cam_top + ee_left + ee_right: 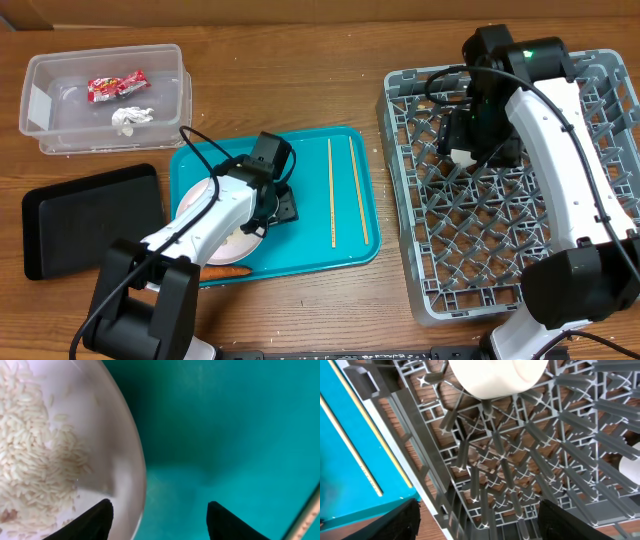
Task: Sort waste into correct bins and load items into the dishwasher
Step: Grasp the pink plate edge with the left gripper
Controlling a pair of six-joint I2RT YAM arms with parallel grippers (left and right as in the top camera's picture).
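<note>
Two grippers, fingers apart: left gripper [159, 506] straddles plate [120, 450] rim on teal tray [225, 435]; right gripper [479, 507] over rack [520, 475], right of tray, empty. Risk: thin rim pinch slips, rice [35, 450] scatters onto tray.

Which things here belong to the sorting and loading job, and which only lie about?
Job: red wrapper, tissue, clear tub, black tray, rice, plate, carrot, chopsticks, white bowl, grey rack.
Lying about: teal tray, wooden table.
</note>
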